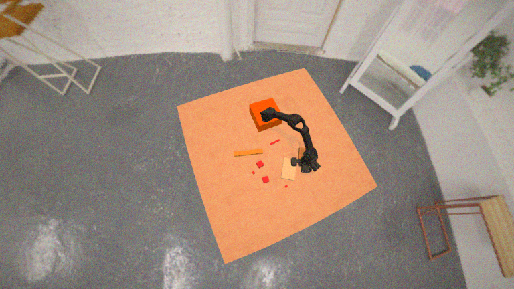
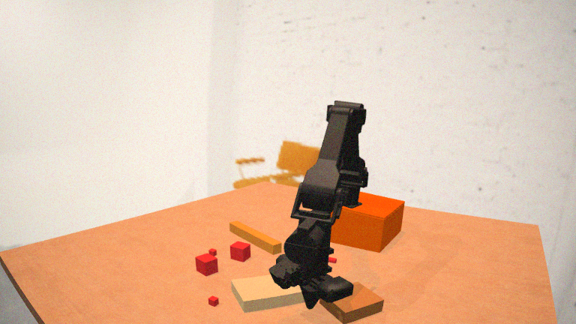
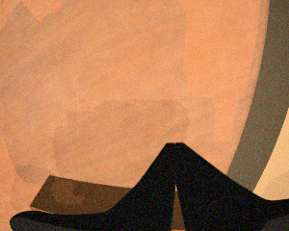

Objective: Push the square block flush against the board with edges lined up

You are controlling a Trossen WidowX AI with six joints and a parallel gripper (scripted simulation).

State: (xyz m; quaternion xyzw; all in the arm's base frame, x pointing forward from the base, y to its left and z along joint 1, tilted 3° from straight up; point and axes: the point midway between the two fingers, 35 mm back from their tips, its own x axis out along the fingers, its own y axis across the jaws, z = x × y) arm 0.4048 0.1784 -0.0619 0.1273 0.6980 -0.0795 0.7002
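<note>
The gripper [image 1: 292, 162] is sitting low with jaws pressed together on nothing, touching the pale board [image 1: 288, 168] (a flat oblong slab). The brown block [image 2: 355, 303] is lying just beside the board, under the gripper.

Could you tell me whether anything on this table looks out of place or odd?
Yes: the pale flat board and the brown flat block lie right at the gripper, seemingly tucked under it and angled differently. The shut tool hangs low by the brown block, holding nothing.
</note>
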